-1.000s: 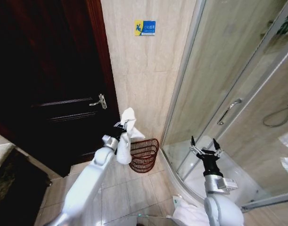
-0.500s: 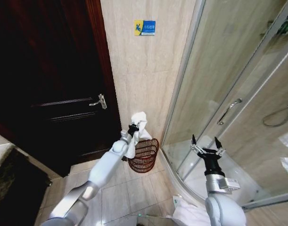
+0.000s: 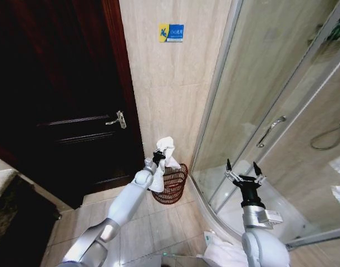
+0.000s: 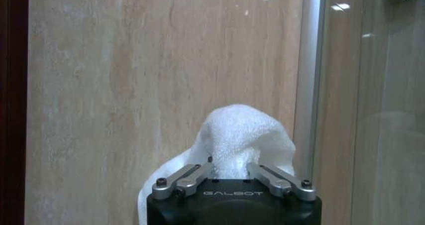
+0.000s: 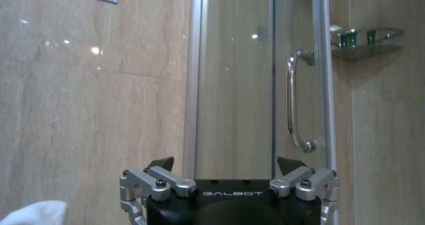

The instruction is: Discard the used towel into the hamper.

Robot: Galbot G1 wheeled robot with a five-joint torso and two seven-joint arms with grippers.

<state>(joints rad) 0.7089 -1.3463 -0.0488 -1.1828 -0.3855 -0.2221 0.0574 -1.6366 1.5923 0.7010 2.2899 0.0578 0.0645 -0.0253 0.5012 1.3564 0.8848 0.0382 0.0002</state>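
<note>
Left gripper (image 3: pixel 158 154) clamped on the white towel (image 3: pixel 162 161), cloth bunched above the fingers and hanging below. Hamper (image 3: pixel 172 186) just beneath and slightly beyond, apparently brushed by the towel's lower end. Right gripper (image 3: pixel 241 170) raised by the shower door (image 3: pixel 270 111), jaws spread wide, empty.

Hamper (image 3: pixel 172 186): left side and left part of far rim hidden behind towel (image 3: pixel 161 161). Left wrist view: fingertips buried in towel (image 4: pixel 242 138); towel lower part cut off at frame edge beside hand (image 4: pixel 231 177). Hamper contents too small to tell.
</note>
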